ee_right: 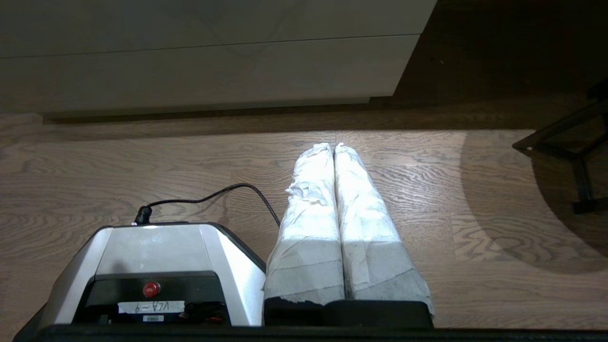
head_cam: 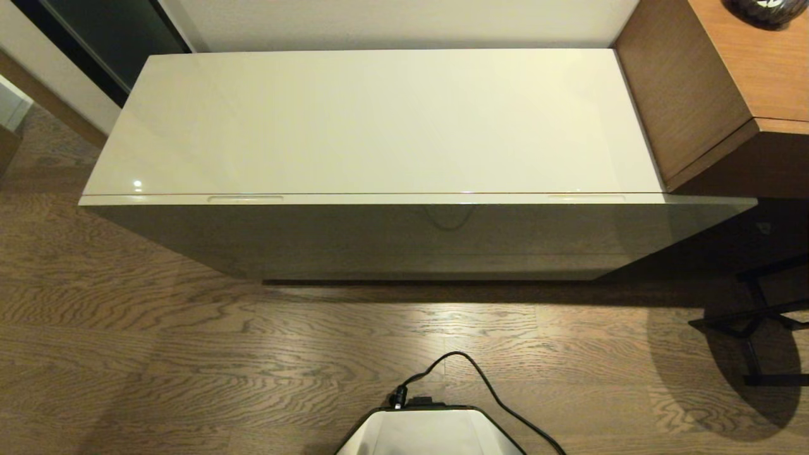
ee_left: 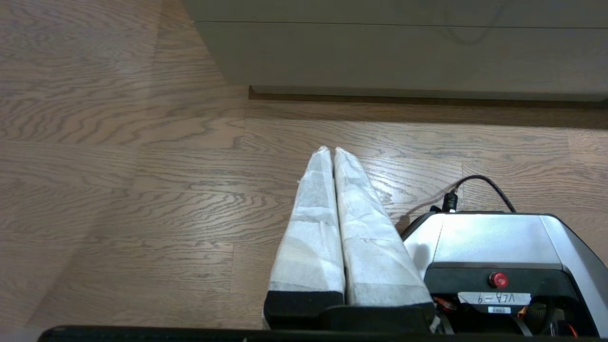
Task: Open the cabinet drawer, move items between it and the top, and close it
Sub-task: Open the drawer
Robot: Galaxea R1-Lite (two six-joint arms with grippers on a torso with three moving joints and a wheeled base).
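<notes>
Cabinet drawer [head_cam: 417, 200] is pushed in under the top [head_cam: 379, 120], well apart from left gripper [ee_left: 332, 150] and right gripper [ee_right: 334, 146]; both have fingers pressed together, holding nothing, high over the floor.

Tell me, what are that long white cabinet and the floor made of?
The cabinet top looks like glossy lacquered or laminated board: it mirrors light spots. The drawer is shut and matches it. The floor appears to be matte grey-brown wood or wood-look planks, with wavy grain and plank seams.

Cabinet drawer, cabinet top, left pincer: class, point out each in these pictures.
cabinet drawer [head_cam: 404, 200]: head view, middle of its closed front edge.
cabinet top [head_cam: 379, 120]: head view, bare centre of the panel.
left pincer [ee_left: 332, 153]: left wrist view, between the shut fingertips.
</notes>
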